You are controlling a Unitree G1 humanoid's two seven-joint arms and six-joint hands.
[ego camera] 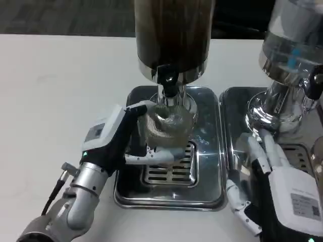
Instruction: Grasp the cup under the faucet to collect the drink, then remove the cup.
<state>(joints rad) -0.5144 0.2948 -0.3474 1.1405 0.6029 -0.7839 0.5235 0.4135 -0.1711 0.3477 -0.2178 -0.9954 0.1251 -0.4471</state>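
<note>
With left hand (113,138) fingers gripping the cup (168,126), hold it upright under the faucet (169,80); right hand (272,186) fingers rest apart, holding nothing.

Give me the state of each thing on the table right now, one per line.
Cup: clear, upright under the faucet, held.
Faucet: black, directly above the cup; flow cannot be told.
Dark drink dispenser: holds dark liquid.
Drip tray: wet, shiny.
Left robot hand: grips the cup.
Right robot hand: fingers spread, holds nothing.
Clear dispenser: holds clear liquid.
</note>
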